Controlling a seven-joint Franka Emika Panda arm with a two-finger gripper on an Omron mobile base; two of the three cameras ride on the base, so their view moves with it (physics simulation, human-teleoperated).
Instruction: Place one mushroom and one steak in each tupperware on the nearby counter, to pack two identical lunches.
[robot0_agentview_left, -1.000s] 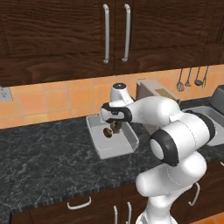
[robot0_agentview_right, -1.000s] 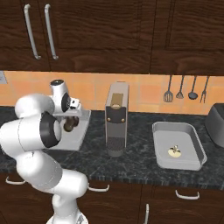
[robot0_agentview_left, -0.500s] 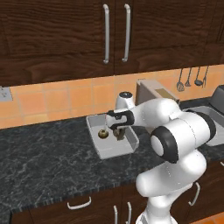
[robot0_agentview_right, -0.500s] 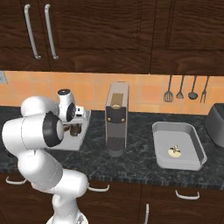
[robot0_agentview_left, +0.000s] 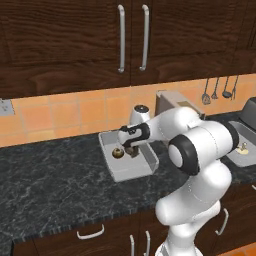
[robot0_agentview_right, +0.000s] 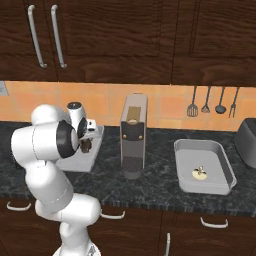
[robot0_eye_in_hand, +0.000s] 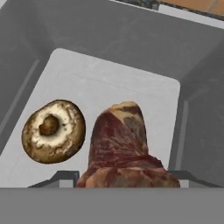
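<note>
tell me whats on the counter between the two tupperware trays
In the right base view, a tall coffee machine stands on the counter between the left tupperware and the right tupperware.

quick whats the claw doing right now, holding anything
Claw: closed on the steak, held over the left container beside the mushroom lying in it.

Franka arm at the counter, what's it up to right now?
The gripper is holding a steak over the left tupperware, which already has a mushroom lying on its floor. The steak hangs between the fingers, not yet set down. Past the coffee machine, the second tupperware holds one mushroom and no steak that I can see.
</note>
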